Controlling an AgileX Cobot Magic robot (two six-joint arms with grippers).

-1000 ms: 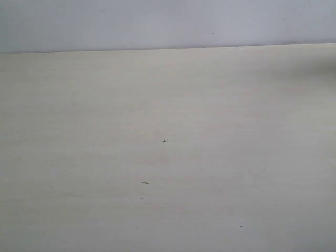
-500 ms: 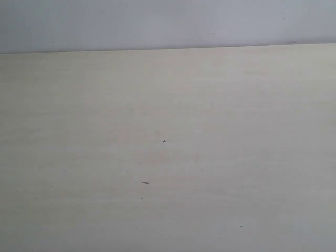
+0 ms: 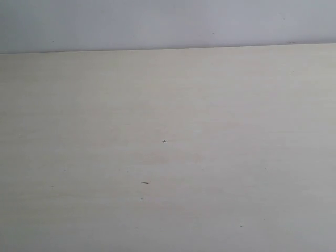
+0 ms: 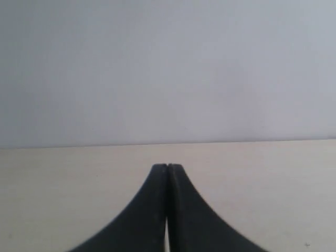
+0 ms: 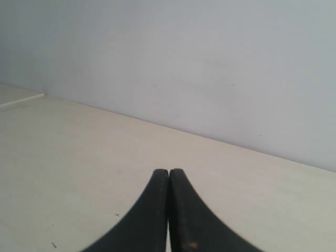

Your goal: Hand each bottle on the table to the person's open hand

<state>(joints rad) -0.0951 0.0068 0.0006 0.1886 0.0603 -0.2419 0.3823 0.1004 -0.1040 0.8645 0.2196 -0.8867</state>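
The pale beige table [image 3: 168, 105] fills the exterior view with only a few tiny dark specks on it. No bottles and no person's hand show in any view. Neither arm appears in the exterior view. My left gripper [image 4: 167, 167] is shut, its two black fingers pressed together above the table [image 4: 63, 189], holding nothing. My right gripper [image 5: 168, 171] is also shut on nothing, over the table [image 5: 79, 157].
A plain pale grey wall [image 3: 168, 23] runs behind the table's far edge [image 3: 168, 49]. It is also in the left wrist view as the wall [image 4: 168, 68] and in the right wrist view as the wall [image 5: 210, 63]. A small cross mark [image 3: 164, 140] and a short dark fleck [image 3: 145, 182] lie on the tabletop.
A faint shadow at the right end of the table's far edge one second ago is gone. Nothing else differs.
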